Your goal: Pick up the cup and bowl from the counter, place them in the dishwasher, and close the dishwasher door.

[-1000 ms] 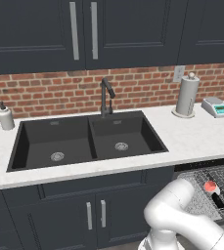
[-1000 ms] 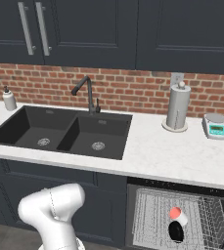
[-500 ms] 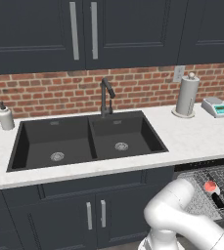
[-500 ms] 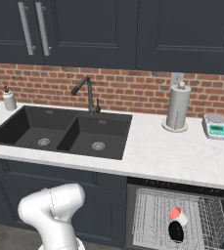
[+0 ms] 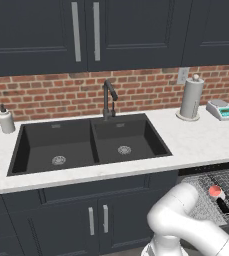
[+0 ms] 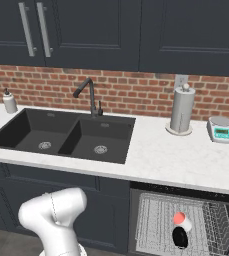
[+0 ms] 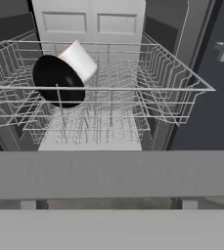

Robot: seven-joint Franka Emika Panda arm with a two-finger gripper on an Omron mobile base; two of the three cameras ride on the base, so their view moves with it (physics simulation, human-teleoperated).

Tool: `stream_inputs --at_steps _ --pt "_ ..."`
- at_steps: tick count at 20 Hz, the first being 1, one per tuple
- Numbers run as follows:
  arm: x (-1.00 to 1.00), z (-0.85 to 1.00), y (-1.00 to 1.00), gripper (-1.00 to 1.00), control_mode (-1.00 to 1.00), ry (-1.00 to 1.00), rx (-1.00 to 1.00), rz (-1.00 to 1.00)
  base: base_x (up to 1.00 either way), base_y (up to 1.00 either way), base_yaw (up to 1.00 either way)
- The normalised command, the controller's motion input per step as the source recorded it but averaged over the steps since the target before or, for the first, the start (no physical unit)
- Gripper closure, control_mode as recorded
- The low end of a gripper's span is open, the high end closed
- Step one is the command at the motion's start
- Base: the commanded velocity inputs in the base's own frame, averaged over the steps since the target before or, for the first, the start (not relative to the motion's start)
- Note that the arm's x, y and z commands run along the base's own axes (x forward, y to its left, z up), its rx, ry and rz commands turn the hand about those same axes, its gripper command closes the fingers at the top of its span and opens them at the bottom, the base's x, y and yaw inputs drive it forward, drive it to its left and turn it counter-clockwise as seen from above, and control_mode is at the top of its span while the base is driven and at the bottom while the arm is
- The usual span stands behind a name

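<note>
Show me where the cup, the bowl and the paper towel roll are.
cup (image 6: pixel 179 219), right base view, on its red side.
bowl (image 6: pixel 180 237), right base view, on its dark middle.
paper towel roll (image 6: pixel 182 110), right base view, on its side.

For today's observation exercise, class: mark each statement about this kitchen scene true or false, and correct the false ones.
1. The cup lies in the dishwasher's wire rack. True.
2. The bowl sits on the counter beside the sink. False: it is in the rack, next to the cup.
3. The dishwasher door is shut. False: the rack is pulled out and in plain sight, so the door is still open.
4. A paper towel roll stands upright on the counter. True.
5. The kitchen scale rests in the sink. False: it is on the counter, by the brick wall.
</note>
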Motion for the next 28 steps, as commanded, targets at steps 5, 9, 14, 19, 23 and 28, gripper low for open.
stream_inputs --at_steps 5,9,14,19,23,28 --pt "-1.00 -1.00 -0.06 -1.00 -1.00 0.00 0.03 0.13 0.00 0.00 0.00" --pt "-1.00 -0.98 -0.24 -1.00 -1.00 -0.02 0.03 0.09 0.00 0.00 0.00" --pt "-1.00 -0.53 -0.43 -1.00 -1.00 -0.16 0.11 0.02 0.00 0.00 0.00" --pt "-1.00 -0.33 -0.27 -1.00 -1.00 -0.12 0.15 0.00 0.00 0.00 0.00" --pt "-1.00 -0.35 -0.30 -1.00 -1.00 -0.05 0.12 0.00 0.00 0.00 0.00" --pt "-1.00 -0.87 -0.27 -1.00 -1.00 0.00 0.02 0.00 0.00 0.00 0.00"
